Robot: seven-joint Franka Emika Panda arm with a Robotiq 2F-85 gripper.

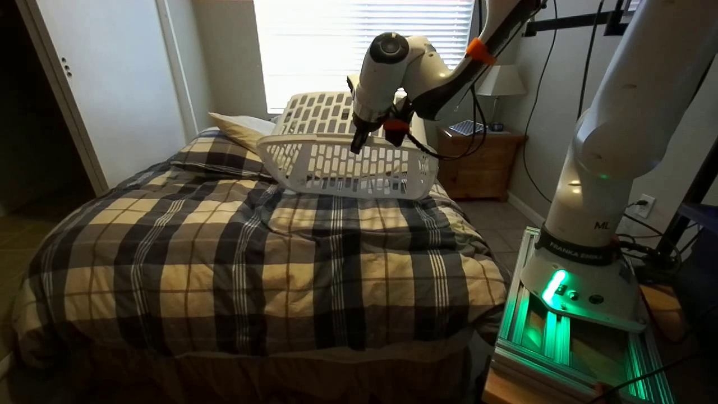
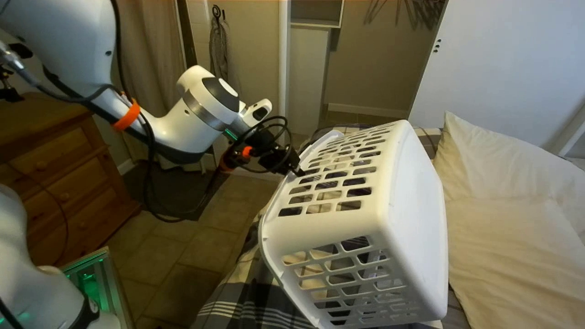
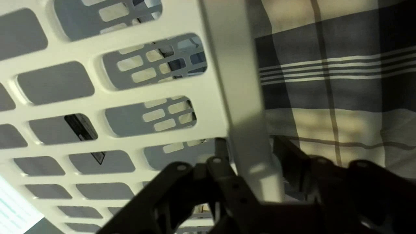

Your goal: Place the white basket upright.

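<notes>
Lettering, in an exterior view: "FRANKA EMIKA", pale capitals, black band of arm base, set back from near edge of tabletop; "ML", dark, white housing above. Wrist view: dark label through slots of white basket, illegible.

Got the arm bent, wrist angled down to the white basket, pincer straddling its rim.

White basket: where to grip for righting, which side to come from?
Upper rim, probably from above on the open side. The basket lies on its side, leaving that edge raised and exposed; the slotted wall behind leaves gaps to grip through.
</notes>
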